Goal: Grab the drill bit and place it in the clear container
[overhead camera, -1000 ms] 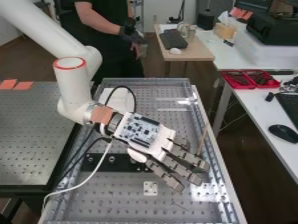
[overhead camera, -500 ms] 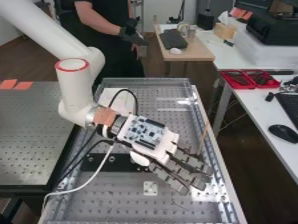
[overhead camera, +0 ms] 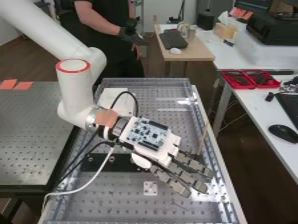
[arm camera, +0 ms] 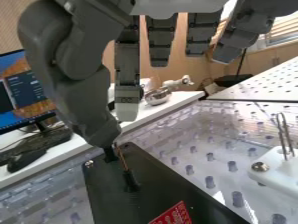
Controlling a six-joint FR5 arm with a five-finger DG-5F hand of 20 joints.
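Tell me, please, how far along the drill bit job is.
Only the approach looks done: the dark grey hand hangs with its thumb tip seemingly near a thin copper-coloured rod, probably the bit, over the flat black plate. Its fingers are straight, nothing grasped. Grasping the bit and placing it in the clear container seem left.

High view: perforated bench top (overhead camera: 120, 192) being lit softly, fairly evenly; hard white glare being thrown back beside fingertips of hand (overhead camera: 163, 151), thinner streaks being reflected farther up bench top. White side table (overhead camera: 256, 112) being brightly lit; floor (overhead camera: 239, 150) beside bench being left dim. Wrist view: window (arm camera: 285, 27) being washed out pale; bench top being covered in sheen, small glints being scattered over it. Black plate (arm camera: 153, 175) being kept dark; monitor (arm camera: 26, 85) being lit from within.
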